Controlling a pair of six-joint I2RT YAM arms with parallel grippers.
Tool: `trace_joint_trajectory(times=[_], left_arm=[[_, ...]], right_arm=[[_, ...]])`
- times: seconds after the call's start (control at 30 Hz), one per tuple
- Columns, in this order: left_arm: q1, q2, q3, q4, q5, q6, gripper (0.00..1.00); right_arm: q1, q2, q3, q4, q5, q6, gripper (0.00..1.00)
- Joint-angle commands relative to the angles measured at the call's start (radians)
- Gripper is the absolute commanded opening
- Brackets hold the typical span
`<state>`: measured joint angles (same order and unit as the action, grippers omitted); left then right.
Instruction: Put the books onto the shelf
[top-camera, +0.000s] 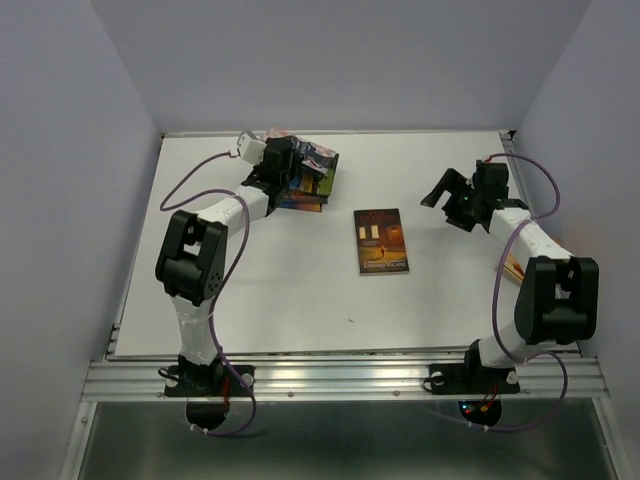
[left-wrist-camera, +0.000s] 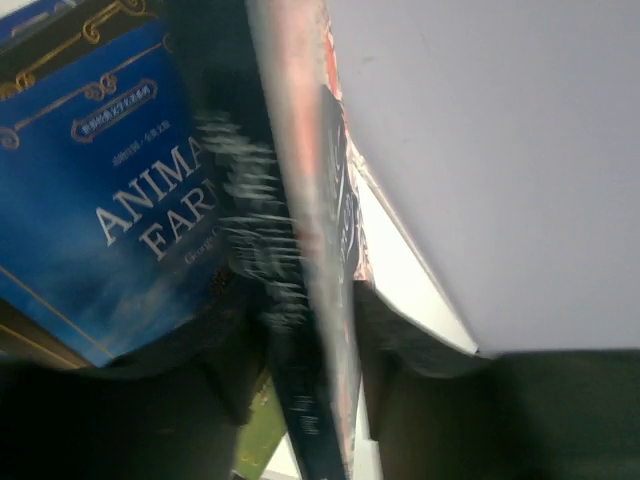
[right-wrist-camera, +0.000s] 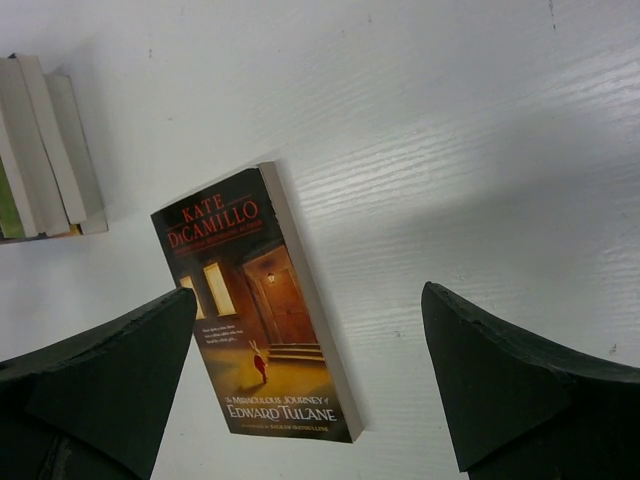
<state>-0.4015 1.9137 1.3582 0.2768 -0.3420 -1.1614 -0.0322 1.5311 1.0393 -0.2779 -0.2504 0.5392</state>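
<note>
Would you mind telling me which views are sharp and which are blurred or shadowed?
Left wrist: the edge-on book is streaked with blur, though the blue cover behind is legible. Right wrist: crisp, the brown book with readable title, the table shadowed at right. Top external: evenly lit, no glare.

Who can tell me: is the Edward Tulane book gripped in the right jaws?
No, the Edward Tulane book lies on the table, clear of the open right jaws.

White table (top-camera: 280, 300) – pale lilac walls (top-camera: 350, 60) all round.
</note>
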Motion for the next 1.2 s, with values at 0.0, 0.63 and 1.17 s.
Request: trace_joint_trajectory(times=[0.0, 0.63, 1.17], left_arm=[[-0.049, -0.093, -0.001, -0.013, -0.140, -0.012, 0.65], [-0.157, -0.340, -0.225, -0.097, -0.147, 0.012, 0.99], [-0.221, -0.167, -0.223, -0.143, 0.609, 0.491, 0.97]], right_arm=[[-0.005, -0.002, 0.015, 0.011, -0.003, -0.001, 1.00], [-0.005, 0.003, 0.004, 0.008, -0.043, -0.054, 1.00], [0.135, 0.176, 0.037, -0.060, -0.101, -0.148, 1.00]])
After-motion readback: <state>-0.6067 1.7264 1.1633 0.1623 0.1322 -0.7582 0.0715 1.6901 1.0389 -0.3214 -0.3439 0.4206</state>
